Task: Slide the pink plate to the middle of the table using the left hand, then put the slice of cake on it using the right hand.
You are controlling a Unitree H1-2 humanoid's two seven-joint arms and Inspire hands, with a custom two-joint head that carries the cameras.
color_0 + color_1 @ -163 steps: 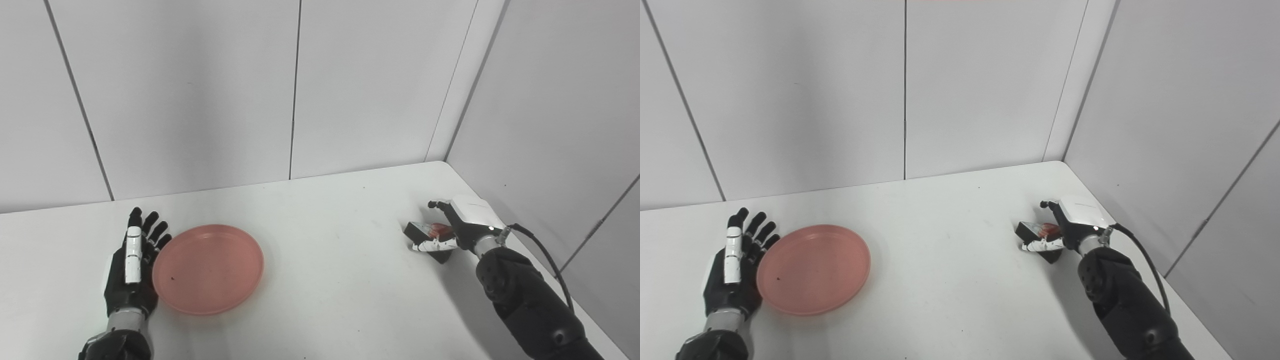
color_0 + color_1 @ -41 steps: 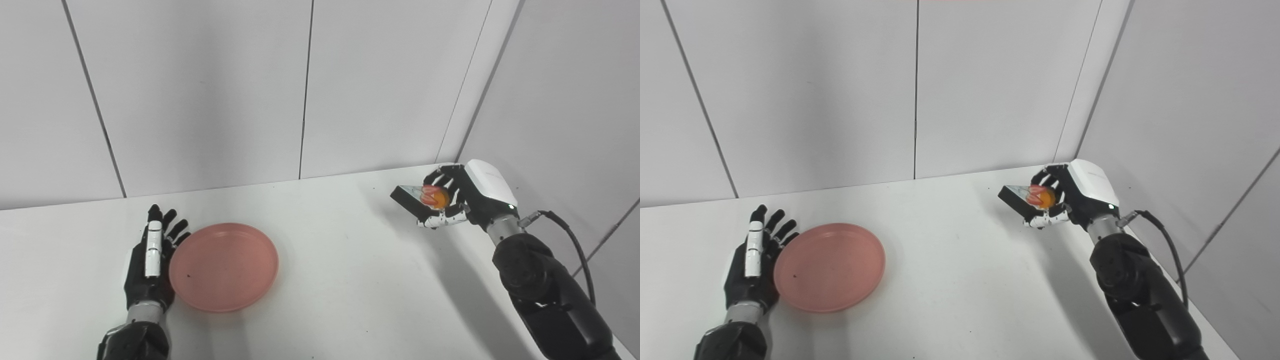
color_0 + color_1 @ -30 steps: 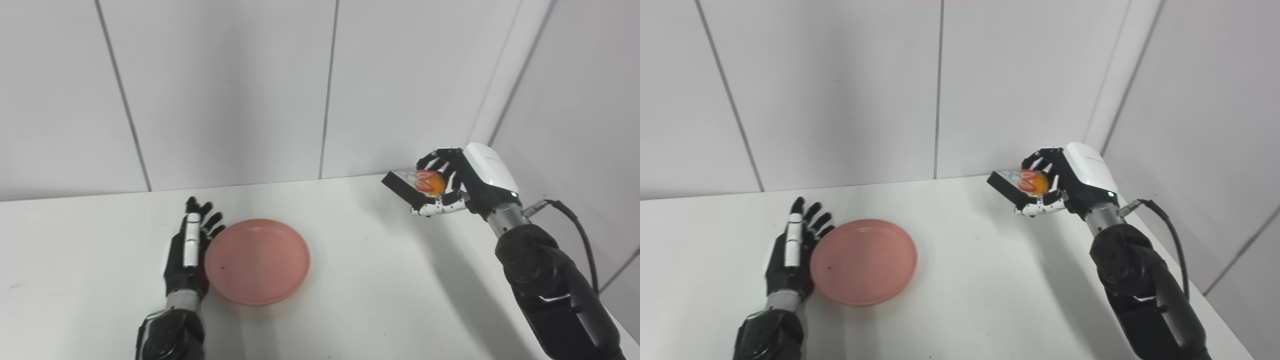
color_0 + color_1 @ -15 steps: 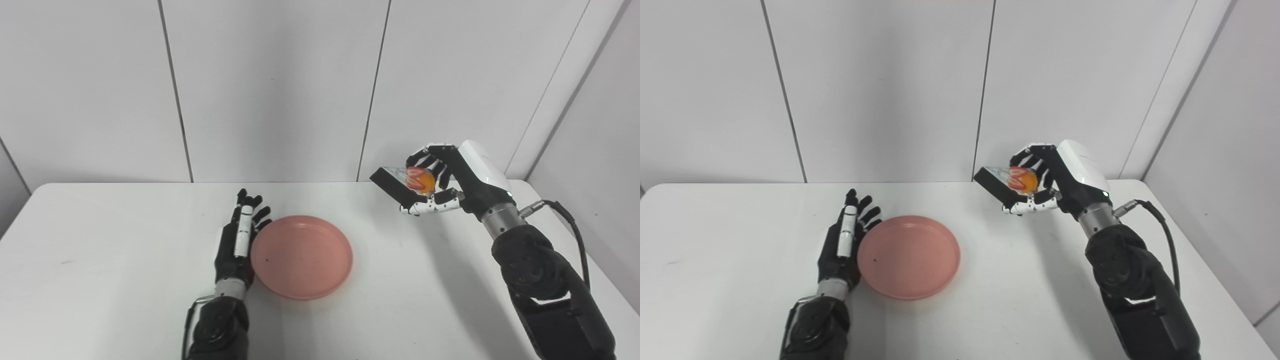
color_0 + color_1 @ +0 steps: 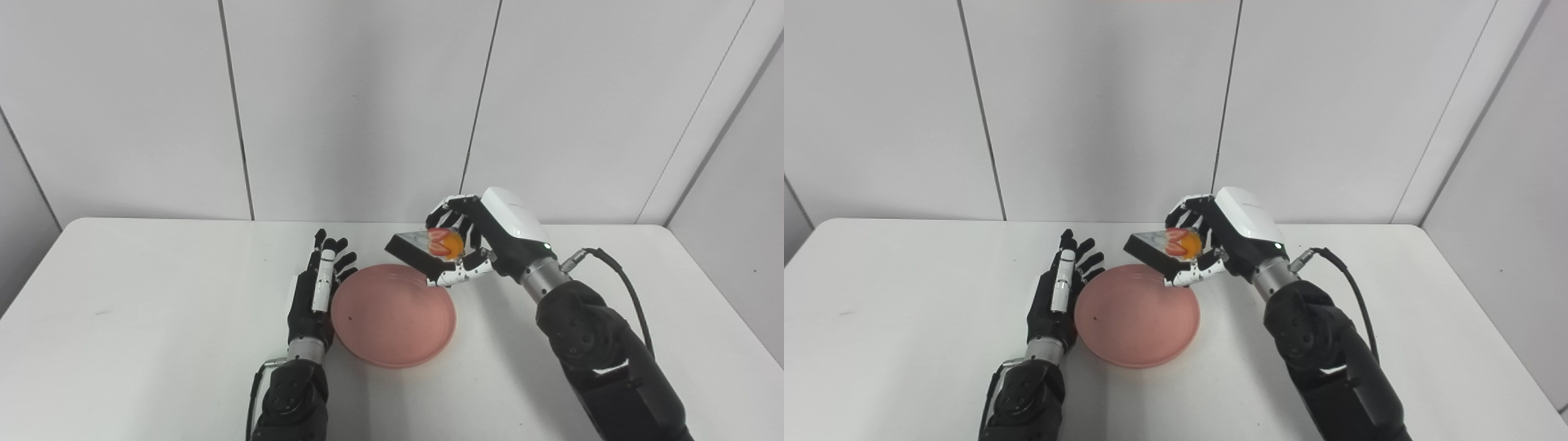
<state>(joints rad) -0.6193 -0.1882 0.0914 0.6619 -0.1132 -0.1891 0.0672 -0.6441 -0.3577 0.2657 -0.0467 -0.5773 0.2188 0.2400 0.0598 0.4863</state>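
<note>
The pink plate lies flat near the middle of the white table. My left hand stands open on edge, its fingers straight, against the plate's left rim. My right hand is shut on the slice of cake, a dark wedge with a red and orange fruit topping. It holds the slice tilted in the air above the plate's far right rim. The same slice of cake hangs just over the plate in the right eye view.
White wall panels close off the back of the table and its right side. A black cable loops from the right wrist. Bare tabletop lies to the left and right of both arms.
The camera has swung left, so the whole scene has shifted right. My right hand has lifted the cake and carried it leftward to the plate's far right rim. The left hand stays against the plate.
</note>
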